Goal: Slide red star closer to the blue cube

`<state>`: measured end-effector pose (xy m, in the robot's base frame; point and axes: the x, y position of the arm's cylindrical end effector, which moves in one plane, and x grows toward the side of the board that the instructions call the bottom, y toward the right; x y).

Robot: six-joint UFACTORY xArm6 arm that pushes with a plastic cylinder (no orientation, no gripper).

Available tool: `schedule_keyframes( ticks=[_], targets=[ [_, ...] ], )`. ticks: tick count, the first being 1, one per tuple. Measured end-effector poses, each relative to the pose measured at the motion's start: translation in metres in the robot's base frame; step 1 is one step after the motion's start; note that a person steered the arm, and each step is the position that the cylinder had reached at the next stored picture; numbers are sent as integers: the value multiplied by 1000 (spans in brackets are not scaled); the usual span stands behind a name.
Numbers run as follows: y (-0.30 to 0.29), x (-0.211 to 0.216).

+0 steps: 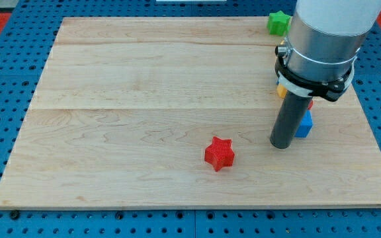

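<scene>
A red star lies on the wooden board, right of the middle and toward the view's bottom. A blue cube sits to its right, partly hidden behind my rod. My tip rests on the board just left of the blue cube, touching or nearly touching it, and about a star's width to the right of the red star.
A green star sits at the board's top edge on the right. A yellow block and a small red piece peek out from behind the rod and the arm's body above the blue cube. A blue pegboard surrounds the board.
</scene>
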<state>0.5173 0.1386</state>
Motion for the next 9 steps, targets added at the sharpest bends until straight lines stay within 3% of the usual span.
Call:
schedule_keyframes(
  ticks=[2,4,5,9],
  targets=[
    [-53,-15],
    [-63,-16],
    [-121,-17],
    [-150,-3]
  ],
)
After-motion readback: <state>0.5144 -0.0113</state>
